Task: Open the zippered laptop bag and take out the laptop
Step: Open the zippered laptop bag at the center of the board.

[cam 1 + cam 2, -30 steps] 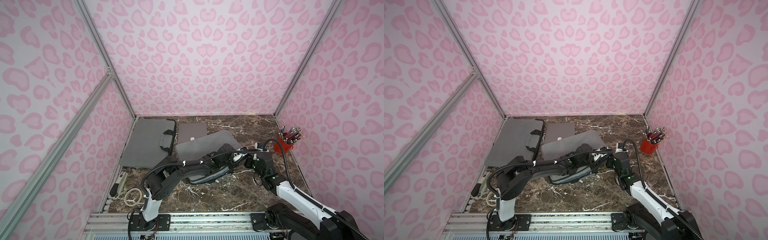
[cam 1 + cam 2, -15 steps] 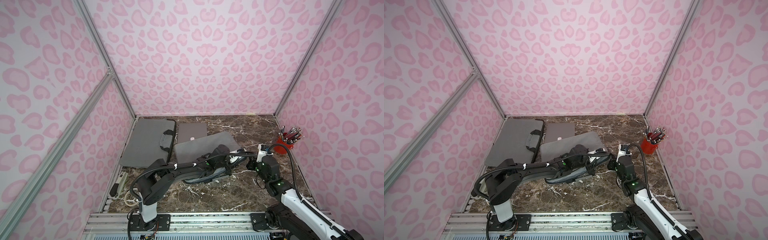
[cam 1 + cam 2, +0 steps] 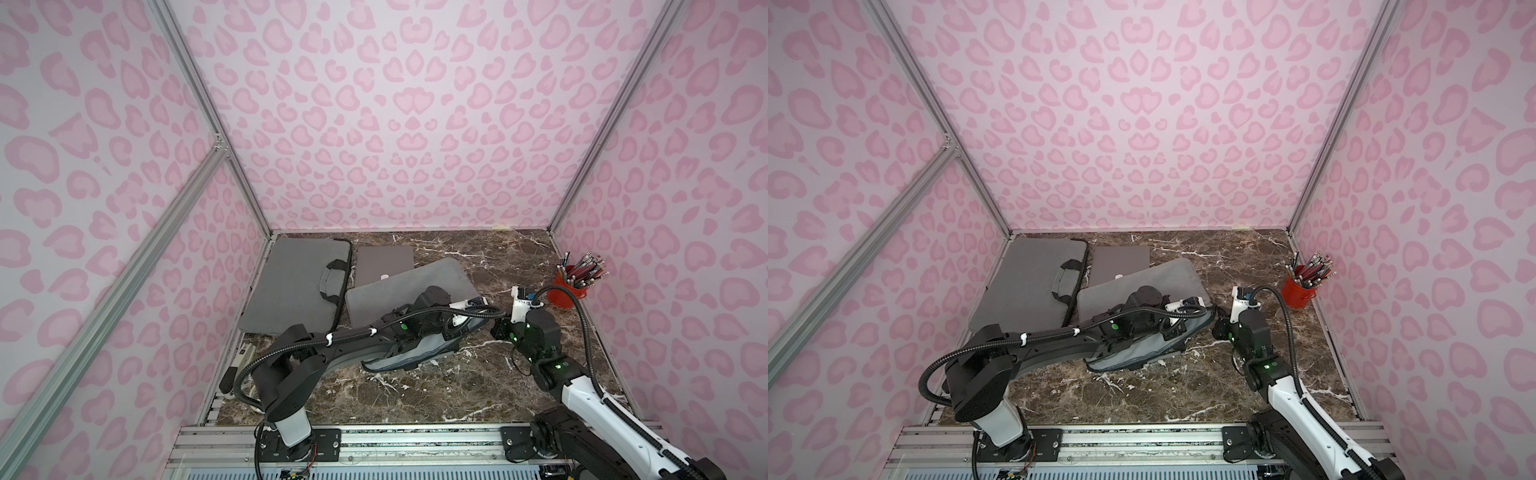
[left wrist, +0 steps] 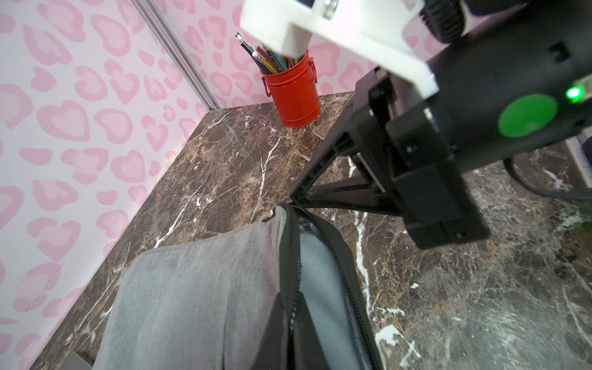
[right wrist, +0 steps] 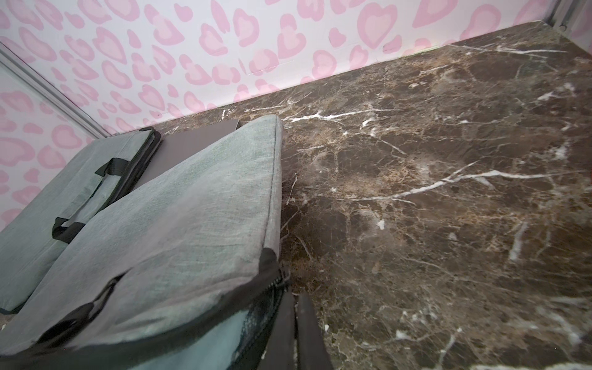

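Note:
The grey laptop bag (image 3: 399, 286) lies mid-table, its near zipper side gaping onto pale lining (image 3: 419, 353). No laptop shows inside it. My left gripper (image 4: 293, 323) is shut on the bag's upper zipper edge (image 4: 290, 256); in both top views its wrist (image 3: 1144, 297) hides the fingers. My right gripper (image 5: 294, 298) is shut at the bag's right corner, tips against the zip slider (image 5: 283, 275), apparently pinching its pull. The left wrist view shows the right gripper (image 4: 293, 202) touching that corner. A closed grey laptop (image 3: 384, 266) lies behind the bag, partly under it.
A second grey bag with black handles (image 3: 299, 286) lies along the left wall. A red cup of pencils (image 3: 567, 293) stands at the right wall, just behind the right arm. A dark handled tool and cable (image 3: 237, 365) rest at the table's left front edge.
My left gripper has closed on the bag's upper zipper edge, and its elbow has swung a little leftward. The right gripper has stayed shut at the bag's corner.

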You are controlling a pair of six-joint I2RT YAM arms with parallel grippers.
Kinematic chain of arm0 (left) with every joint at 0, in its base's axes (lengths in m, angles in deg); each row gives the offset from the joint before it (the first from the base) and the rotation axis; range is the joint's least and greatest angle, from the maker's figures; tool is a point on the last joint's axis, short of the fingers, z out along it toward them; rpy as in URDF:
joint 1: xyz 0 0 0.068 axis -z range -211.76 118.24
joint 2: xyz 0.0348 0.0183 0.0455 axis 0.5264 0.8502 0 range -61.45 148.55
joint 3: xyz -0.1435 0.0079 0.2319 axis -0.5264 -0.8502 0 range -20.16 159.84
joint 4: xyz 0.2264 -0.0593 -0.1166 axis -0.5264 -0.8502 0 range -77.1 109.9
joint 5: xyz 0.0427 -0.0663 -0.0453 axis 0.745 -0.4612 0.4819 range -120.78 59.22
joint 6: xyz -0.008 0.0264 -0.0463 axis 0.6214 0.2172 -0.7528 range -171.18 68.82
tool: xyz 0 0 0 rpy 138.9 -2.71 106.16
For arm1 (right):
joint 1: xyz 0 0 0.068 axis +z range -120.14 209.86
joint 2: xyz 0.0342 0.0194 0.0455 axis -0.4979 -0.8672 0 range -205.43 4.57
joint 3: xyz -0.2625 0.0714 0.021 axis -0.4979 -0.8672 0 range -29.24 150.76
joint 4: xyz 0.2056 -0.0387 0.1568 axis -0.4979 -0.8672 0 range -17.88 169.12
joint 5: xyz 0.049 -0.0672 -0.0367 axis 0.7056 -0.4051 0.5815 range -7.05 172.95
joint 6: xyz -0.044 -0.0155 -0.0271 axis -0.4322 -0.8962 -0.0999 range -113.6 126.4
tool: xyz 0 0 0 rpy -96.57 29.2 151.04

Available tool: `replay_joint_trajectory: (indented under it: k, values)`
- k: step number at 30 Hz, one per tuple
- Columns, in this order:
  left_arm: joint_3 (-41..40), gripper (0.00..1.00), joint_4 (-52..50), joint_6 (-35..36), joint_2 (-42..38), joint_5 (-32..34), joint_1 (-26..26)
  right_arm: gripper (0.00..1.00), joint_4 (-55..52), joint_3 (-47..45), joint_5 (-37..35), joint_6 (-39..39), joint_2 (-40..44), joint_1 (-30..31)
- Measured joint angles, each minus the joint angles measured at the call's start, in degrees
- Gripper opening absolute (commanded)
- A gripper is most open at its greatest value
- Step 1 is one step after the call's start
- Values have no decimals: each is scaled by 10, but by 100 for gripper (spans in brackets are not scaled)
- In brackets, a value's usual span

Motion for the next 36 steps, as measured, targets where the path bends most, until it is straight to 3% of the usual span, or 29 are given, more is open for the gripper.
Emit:
replay_joint_trajectory:
  k: [19, 25, 28, 31, 36]
  values:
    - [-12, 1, -29, 17, -32, -7, -5, 0, 45, 32, 88, -8, -99, -36]
    - [75, 1, -64, -16, 27, 13, -14, 0, 48, 53, 68, 5, -134, -50]
    - [150, 1, -96, -31, 78, 25, -14, 11, 40, 70, 38, 14, -151, -60]
    - [238, 1, -128, -48, 135, 31, -16, 32, 14, 84, -24, 28, -159, -75]
    - [383, 1, -189, -97, 225, 38, -32, 44, -43, 98, -91, 43, -160, -94]
